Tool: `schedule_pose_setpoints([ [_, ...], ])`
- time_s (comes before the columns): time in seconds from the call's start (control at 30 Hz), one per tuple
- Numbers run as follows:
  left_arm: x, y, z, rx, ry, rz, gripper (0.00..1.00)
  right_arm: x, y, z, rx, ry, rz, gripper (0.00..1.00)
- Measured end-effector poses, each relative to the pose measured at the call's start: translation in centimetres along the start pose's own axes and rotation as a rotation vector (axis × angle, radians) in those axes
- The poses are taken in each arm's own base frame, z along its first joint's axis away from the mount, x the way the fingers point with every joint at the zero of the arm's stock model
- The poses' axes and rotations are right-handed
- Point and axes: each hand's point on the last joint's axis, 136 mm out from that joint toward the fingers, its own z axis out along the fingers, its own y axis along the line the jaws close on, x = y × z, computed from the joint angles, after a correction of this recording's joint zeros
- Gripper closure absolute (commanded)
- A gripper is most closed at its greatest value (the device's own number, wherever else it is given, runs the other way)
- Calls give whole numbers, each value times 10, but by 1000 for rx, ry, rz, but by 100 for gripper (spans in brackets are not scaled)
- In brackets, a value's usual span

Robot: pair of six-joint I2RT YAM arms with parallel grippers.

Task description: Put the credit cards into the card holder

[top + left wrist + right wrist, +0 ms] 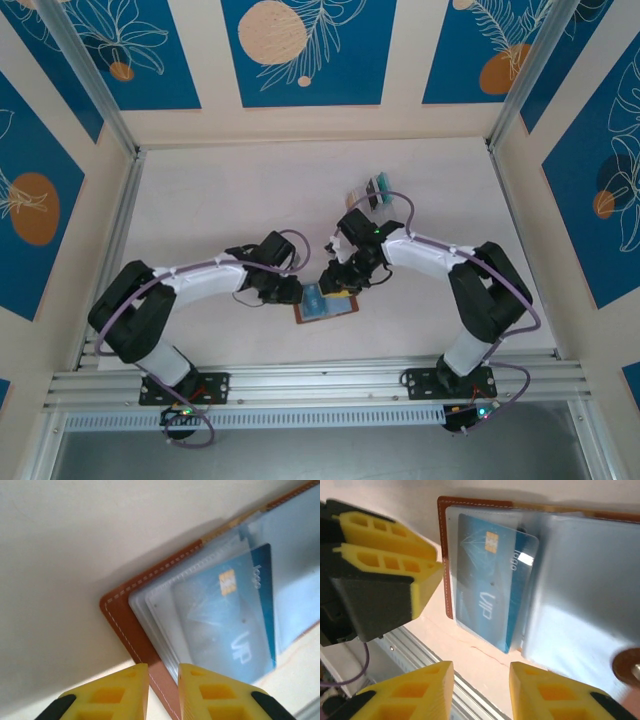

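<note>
My right gripper stands wide and empty just above the open holder, which lies on the table between the two arms. A blue card sits in its clear sleeve, a little skewed, with its long axis pointing back at that gripper. I cannot tell if it is fully seated. My left gripper is narrow. The holder's brown edge runs into its gap, but I read it as not yet pinching that edge. The other cards stand in the rack, beyond the right arm and well apart from the left, so I'd fetch with the right.
</note>
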Motion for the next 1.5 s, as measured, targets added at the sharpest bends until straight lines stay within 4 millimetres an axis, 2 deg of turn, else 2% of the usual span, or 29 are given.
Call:
schedule_pose_setpoints([
  [0.13,-1,-8,-12,57,-17,-11,78,-5,-9,-17,138,-63,4,40],
  [0.23,0,-11,-15,83,-18,-15,78,-7,-28,-21,272,-84,28,31],
  [0.4,8,0,-10,74,4,-40,78,-3,-65,-6,484,-45,66,29],
  [0.47,12,5,-7,67,13,-54,78,-2,-75,-1,548,-29,67,32],
  [0.53,15,10,-4,60,21,-65,78,-2,-82,1,592,-28,67,40],
  [0.6,17,13,0,56,32,-70,78,-3,-85,0,620,-37,70,64],
  [0.7,20,17,8,48,46,-76,79,-6,-86,-4,644,-59,68,89],
  [0.77,20,18,10,51,51,-81,78,-7,-84,-9,655,-75,58,100],
  [0.93,21,19,14,63,70,-94,79,-7,-59,-24,605,-132,2,100],
  [1.07,21,18,14,66,76,-107,79,-12,-21,-32,473,-175,-46,100],
  [1.17,21,18,15,66,78,-115,79,-17,6,-30,345,-187,-71,100],
  [1.27,21,18,15,66,78,-135,79,-21,31,-18,205,-168,-83,100],
  [1.37,20,18,15,67,77,-159,80,-25,50,3,85,-126,-78,100],
  [1.5,20,18,14,71,69,-187,80,-29,58,42,-19,-43,-44,100],
])
